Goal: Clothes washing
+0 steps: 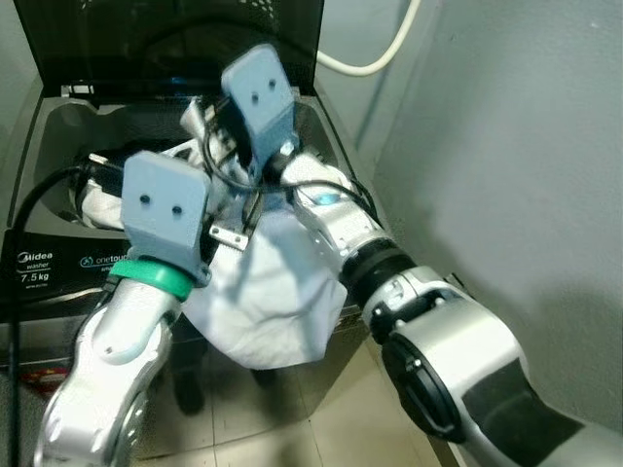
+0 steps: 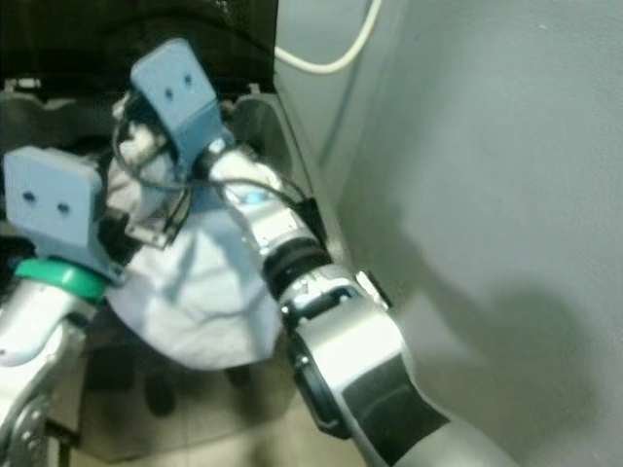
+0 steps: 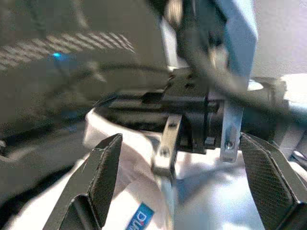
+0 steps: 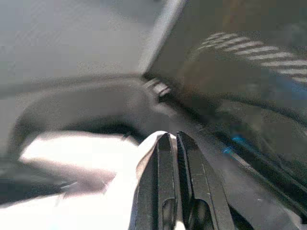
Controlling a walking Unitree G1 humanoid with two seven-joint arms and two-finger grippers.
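Observation:
A white garment (image 1: 271, 292) hangs over the front edge of the top-loading washing machine (image 1: 49, 268), part of it still in the tub. My right gripper (image 4: 173, 143) is shut on a fold of the white garment (image 4: 86, 158) above the tub, just under the raised lid. My left gripper (image 3: 187, 172) stands open over the white garment (image 3: 201, 201) close to the right wrist, its fingers (image 3: 103, 177) wide apart with nothing between them. A blue printed label (image 3: 139, 218) shows on the cloth.
The dark lid (image 1: 175, 39) stands up behind the tub. A grey wall (image 1: 506, 146) runs close on the right, with a cream hose (image 1: 380, 53) above. Tiled floor (image 1: 321, 418) lies before the machine.

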